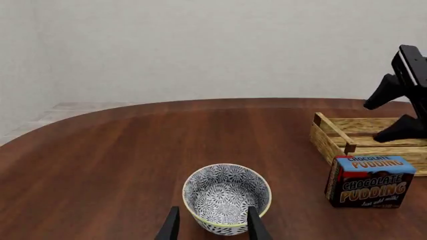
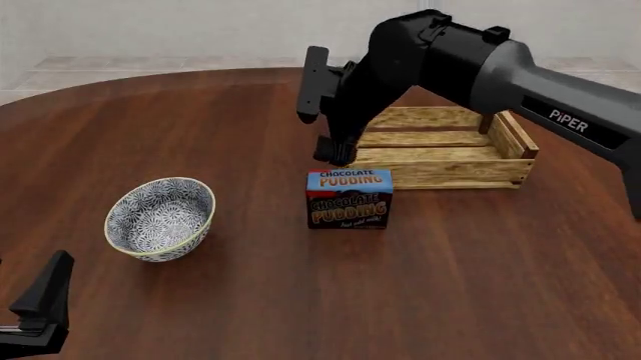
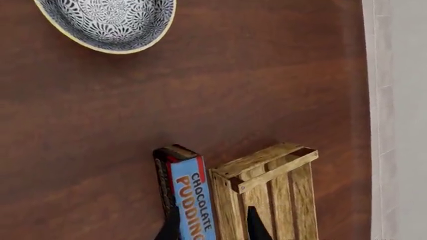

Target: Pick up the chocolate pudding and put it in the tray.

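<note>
Chocolate pudding (image 2: pixel 349 199) stands upright on the tabletop (image 2: pixel 300 300), just in front of the tray's (image 2: pixel 440 161) near-left corner and apart from the patterned bowl (image 2: pixel 161 217) to its left. Right tool (image 2: pixel 335 150) hangs above the gap between carton and tray, fingers spread and holding nothing. Left tool (image 1: pixel 212 225) waits low at the near-left edge, close to the bowl, its fingers also parted and empty.

Right claw (image 2: pixel 335 150) pointing down, parted — left claw (image 2: pixel 40 300) low
</note>
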`<act>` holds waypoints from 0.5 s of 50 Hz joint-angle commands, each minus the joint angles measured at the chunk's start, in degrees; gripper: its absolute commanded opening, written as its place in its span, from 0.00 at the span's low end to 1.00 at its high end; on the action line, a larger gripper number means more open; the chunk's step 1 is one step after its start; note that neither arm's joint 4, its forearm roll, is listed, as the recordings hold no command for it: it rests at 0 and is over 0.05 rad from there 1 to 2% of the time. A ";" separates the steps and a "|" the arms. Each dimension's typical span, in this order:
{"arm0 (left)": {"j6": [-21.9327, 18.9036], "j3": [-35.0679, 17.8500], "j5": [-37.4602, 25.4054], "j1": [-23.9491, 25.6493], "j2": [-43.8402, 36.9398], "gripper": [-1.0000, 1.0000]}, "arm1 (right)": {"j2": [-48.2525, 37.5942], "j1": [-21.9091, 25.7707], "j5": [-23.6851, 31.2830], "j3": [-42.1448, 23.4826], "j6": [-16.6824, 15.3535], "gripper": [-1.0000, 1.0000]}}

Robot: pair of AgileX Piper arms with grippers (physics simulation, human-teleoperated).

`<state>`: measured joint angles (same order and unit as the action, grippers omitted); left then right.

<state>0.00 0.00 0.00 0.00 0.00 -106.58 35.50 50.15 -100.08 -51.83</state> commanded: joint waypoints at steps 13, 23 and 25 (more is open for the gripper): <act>0.00 0.00 0.00 0.00 0.00 1.00 | -1.25 -1.06 3.84 1.77 -4.11 1.00; 0.00 0.00 0.00 0.00 0.00 1.00 | -2.69 -2.41 4.63 3.31 -6.67 1.00; 0.00 0.00 0.00 0.00 0.00 1.00 | -2.48 -2.29 4.90 3.74 -6.98 1.00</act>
<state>0.00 0.00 0.00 0.00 0.00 -108.26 34.13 53.87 -97.38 -56.63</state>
